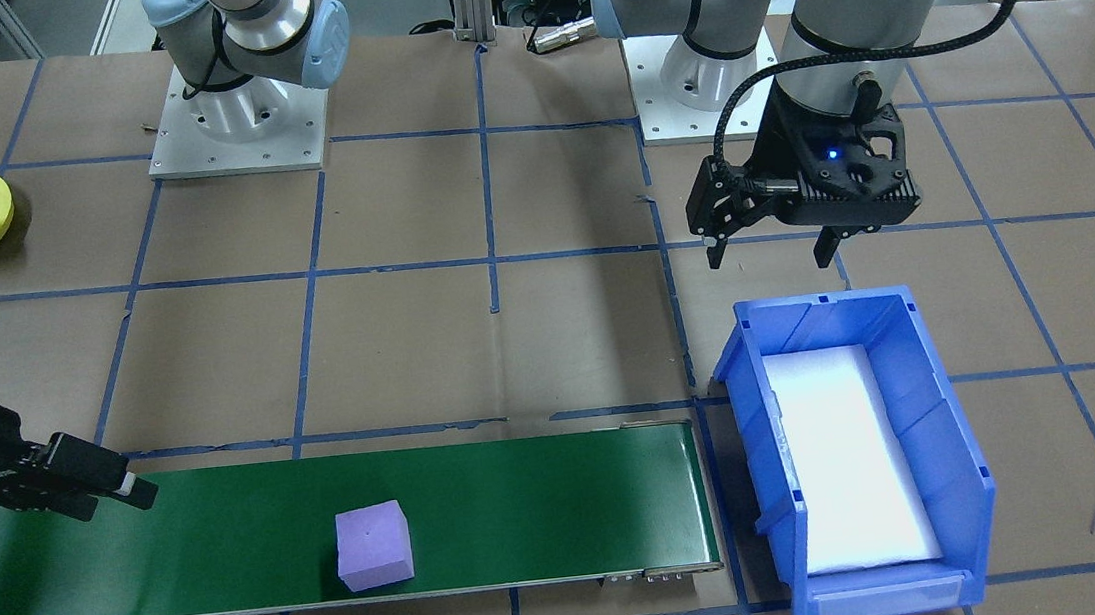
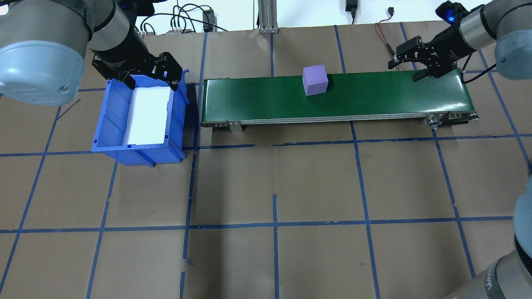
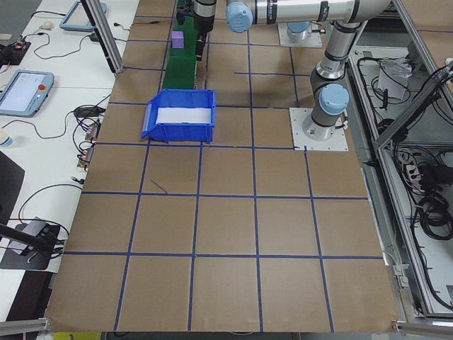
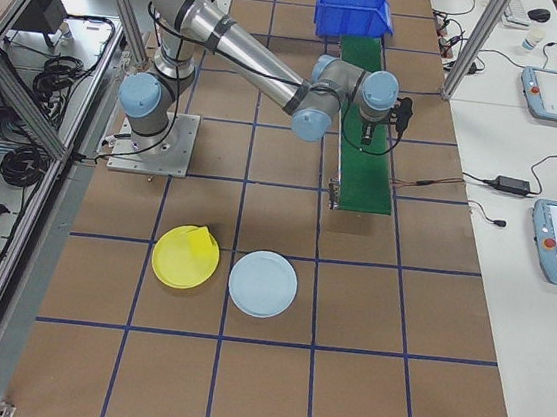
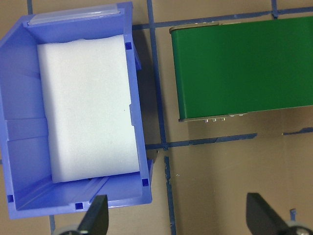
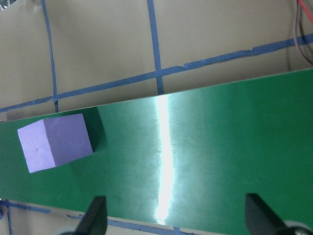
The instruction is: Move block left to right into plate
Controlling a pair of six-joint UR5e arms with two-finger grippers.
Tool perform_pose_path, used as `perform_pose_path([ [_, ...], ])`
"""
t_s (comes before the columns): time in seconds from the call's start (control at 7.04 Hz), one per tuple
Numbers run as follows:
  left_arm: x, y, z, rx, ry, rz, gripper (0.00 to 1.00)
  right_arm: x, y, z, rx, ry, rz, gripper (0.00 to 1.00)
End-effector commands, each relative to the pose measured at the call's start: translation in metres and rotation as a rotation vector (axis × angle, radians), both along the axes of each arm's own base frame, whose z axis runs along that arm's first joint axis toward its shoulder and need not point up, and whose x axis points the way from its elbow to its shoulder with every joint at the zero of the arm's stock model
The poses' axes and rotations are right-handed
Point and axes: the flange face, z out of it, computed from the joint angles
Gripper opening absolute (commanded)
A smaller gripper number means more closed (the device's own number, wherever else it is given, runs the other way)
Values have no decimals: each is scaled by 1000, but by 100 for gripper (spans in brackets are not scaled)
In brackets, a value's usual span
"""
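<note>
Blue plastic bin [image 2: 139,118], lined with white foam [image 2: 147,114], sits below the left gripper [image 2: 143,77], whose jaws hang spread and empty. Beside it a purple block [image 2: 315,80] rests midway along the green belt [image 2: 332,99]. At the belt's far end the right gripper [image 2: 419,66] hovers, jaws apart. The yellow plate [image 4: 185,256] lies well apart on the table, beside a pale blue plate [image 4: 263,283].

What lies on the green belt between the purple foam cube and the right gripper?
Nothing: between the purple foam cube and the right gripper the green belt is bare, as the right wrist view shows.
</note>
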Motion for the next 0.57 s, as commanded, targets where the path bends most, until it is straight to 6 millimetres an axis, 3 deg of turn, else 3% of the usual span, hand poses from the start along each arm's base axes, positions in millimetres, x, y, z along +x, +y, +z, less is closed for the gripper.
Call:
perform_pose_path([
  [0.0,0,0,0,1,0,0,100,4,-4,-9,-11,-22,-3,100],
  [0.43,1,0,0,3,0,3,100,8,8,-40,-38,-12,-1,100],
])
